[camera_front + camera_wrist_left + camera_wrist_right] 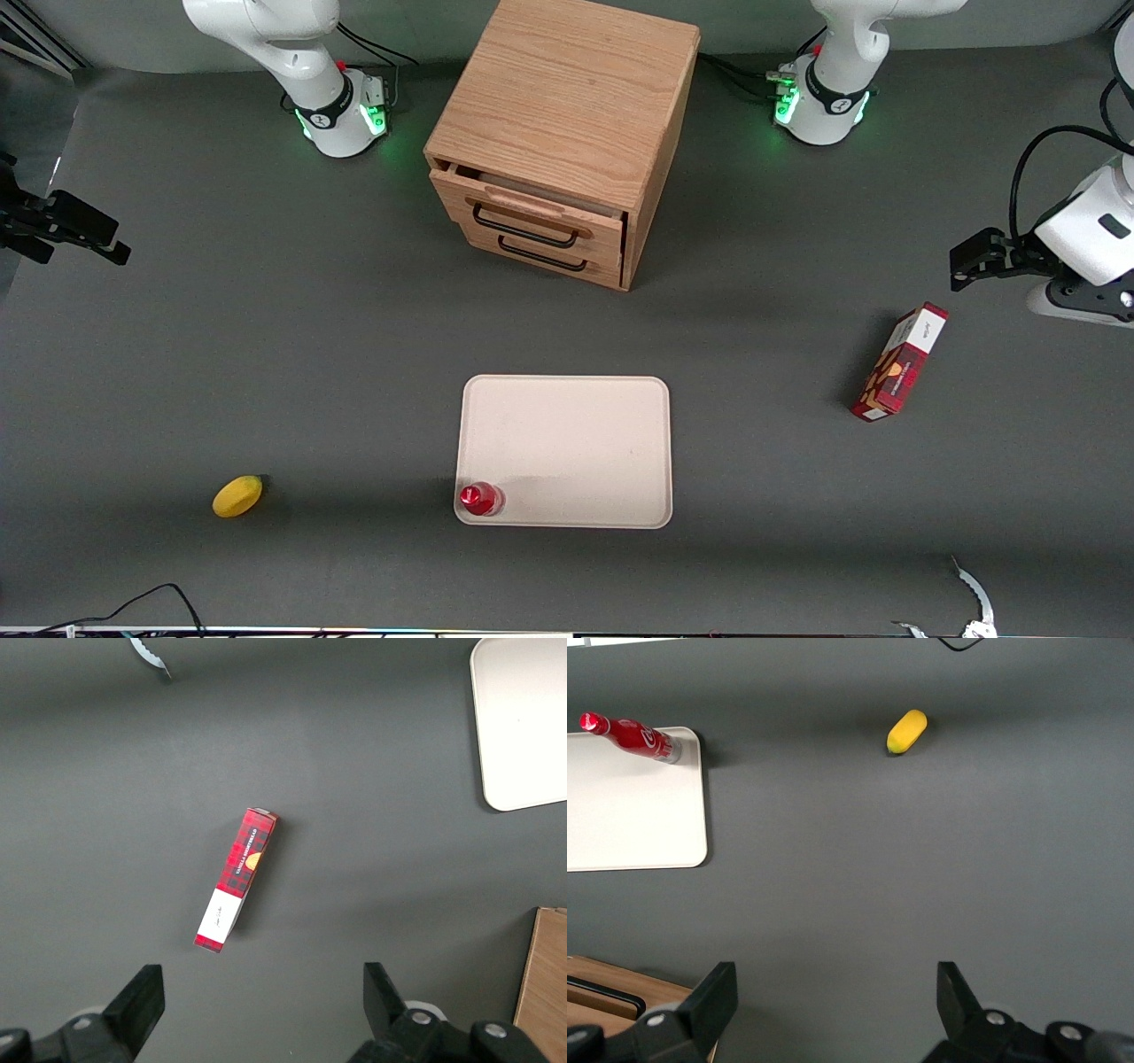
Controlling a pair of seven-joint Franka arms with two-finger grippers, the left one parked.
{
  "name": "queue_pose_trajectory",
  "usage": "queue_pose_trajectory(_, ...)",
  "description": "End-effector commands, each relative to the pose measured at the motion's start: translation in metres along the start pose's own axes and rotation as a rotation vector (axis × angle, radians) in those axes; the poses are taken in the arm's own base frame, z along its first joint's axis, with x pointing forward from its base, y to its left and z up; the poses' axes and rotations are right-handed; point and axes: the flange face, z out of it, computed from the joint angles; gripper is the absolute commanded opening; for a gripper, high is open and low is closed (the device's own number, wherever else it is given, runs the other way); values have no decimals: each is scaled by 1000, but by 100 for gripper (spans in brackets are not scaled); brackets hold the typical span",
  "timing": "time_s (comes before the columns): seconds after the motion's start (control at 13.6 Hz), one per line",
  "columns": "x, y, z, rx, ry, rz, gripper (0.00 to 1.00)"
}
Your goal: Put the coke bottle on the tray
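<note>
The coke bottle (479,499), small and red with a red cap, stands upright on the pale beige tray (567,443), in the tray's corner nearest the front camera on the working arm's side. It also shows in the right wrist view (629,735) on the tray (629,815). My gripper (111,241) hangs far off toward the working arm's end of the table, well away from the tray. In the right wrist view the gripper (835,997) is open and empty above bare table.
A wooden drawer cabinet (567,133) stands farther from the camera than the tray, its top drawer slightly open. A yellow fruit (237,495) lies toward the working arm's end. A red carton (899,361) lies toward the parked arm's end.
</note>
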Motion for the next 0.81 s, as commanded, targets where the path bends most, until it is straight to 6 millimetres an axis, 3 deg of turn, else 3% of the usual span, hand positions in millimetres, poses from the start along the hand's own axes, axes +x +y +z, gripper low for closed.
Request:
queue_pose_trajectory(0.0,5,-4,-11,16,15,-26,100)
queue_pose_trajectory(0.22,2,-19,-12,17,12,-45,100)
queue_pose_trajectory(0.74,-3,-23,-18,14,17,-45,100)
